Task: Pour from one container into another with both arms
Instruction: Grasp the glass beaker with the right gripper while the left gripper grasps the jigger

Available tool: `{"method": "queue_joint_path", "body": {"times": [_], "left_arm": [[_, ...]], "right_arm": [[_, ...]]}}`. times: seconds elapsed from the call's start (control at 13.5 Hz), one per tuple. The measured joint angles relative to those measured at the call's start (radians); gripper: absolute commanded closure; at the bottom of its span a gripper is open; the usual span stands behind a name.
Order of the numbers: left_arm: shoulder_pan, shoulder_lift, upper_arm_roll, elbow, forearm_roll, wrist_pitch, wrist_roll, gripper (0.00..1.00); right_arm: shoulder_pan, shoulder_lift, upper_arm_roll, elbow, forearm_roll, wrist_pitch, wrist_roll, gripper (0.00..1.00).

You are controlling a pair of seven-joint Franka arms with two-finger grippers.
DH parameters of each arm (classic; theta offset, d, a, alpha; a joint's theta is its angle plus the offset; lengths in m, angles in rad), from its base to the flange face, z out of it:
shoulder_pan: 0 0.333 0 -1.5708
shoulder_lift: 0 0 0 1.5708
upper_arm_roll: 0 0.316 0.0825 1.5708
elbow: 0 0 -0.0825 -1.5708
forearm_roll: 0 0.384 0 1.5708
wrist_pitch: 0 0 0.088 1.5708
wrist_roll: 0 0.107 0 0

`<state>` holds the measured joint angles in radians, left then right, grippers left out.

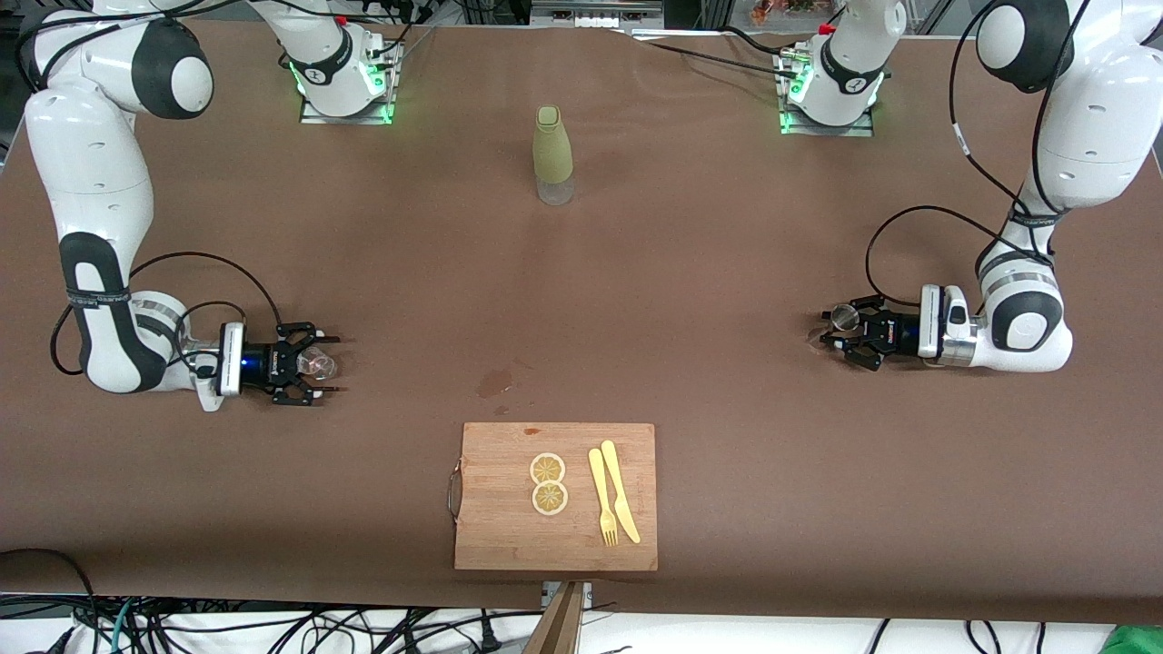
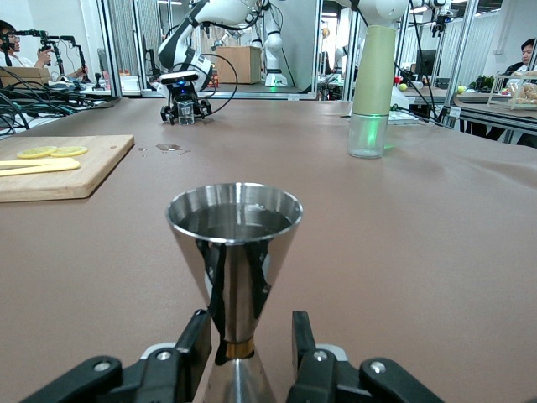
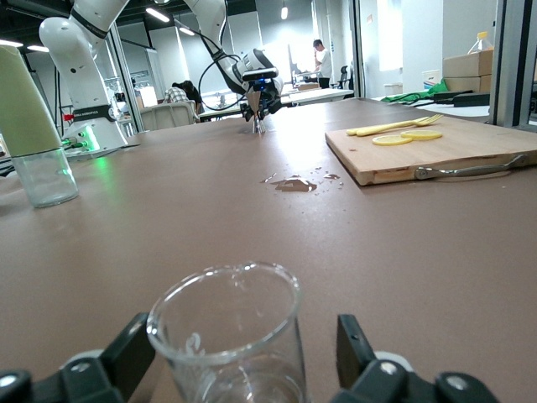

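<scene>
The steel jigger [image 1: 845, 318] stands upright on the table at the left arm's end. My left gripper [image 1: 834, 331] lies low around it. In the left wrist view the jigger [image 2: 236, 243] rises between the fingers [image 2: 195, 344], with a gap showing at its waist, so the gripper [image 2: 249, 346] is open. The clear glass [image 1: 320, 363] stands at the right arm's end, inside my right gripper [image 1: 320, 365]. In the right wrist view the glass [image 3: 226, 332] sits between spread fingers [image 3: 352, 342] that do not touch it, so the gripper [image 3: 243, 357] is open.
An olive-green bottle [image 1: 553, 154] stands mid-table near the bases. A wooden cutting board [image 1: 495, 527] near the front edge carries two lemon slices [image 1: 548, 483], a yellow fork [image 1: 601, 498] and a knife [image 1: 620, 490]. A small wet spot [image 1: 494, 382] lies just beside the board.
</scene>
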<state>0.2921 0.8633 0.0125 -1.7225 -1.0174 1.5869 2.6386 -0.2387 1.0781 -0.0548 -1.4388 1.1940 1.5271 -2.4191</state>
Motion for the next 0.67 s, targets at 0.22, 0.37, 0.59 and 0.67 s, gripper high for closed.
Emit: {"method": "queue_joint_path", "body": {"times": [0.22, 0.37, 0.59, 0.67], "left_arm": [[0.000, 0.000, 0.002, 0.000, 0.000, 0.000, 0.001, 0.56], [0.000, 0.000, 0.002, 0.000, 0.000, 0.000, 0.002, 0.77], [0.001, 0.000, 0.001, 0.002, -0.001, -0.004, 0.003, 1.00], [0.001, 0.000, 0.002, 0.005, -0.001, -0.008, 0.003, 1.00]], "right_arm": [[0.004, 0.002, 0.000, 0.000, 0.002, 0.000, 0.000, 0.34], [0.005, 0.003, 0.000, 0.000, 0.002, 0.000, 0.000, 0.37], [0.005, 0.006, 0.000, 0.000, 0.005, 0.000, 0.000, 0.46], [0.005, 0.007, 0.000, 0.000, 0.006, 0.000, 0.000, 0.48]]}}
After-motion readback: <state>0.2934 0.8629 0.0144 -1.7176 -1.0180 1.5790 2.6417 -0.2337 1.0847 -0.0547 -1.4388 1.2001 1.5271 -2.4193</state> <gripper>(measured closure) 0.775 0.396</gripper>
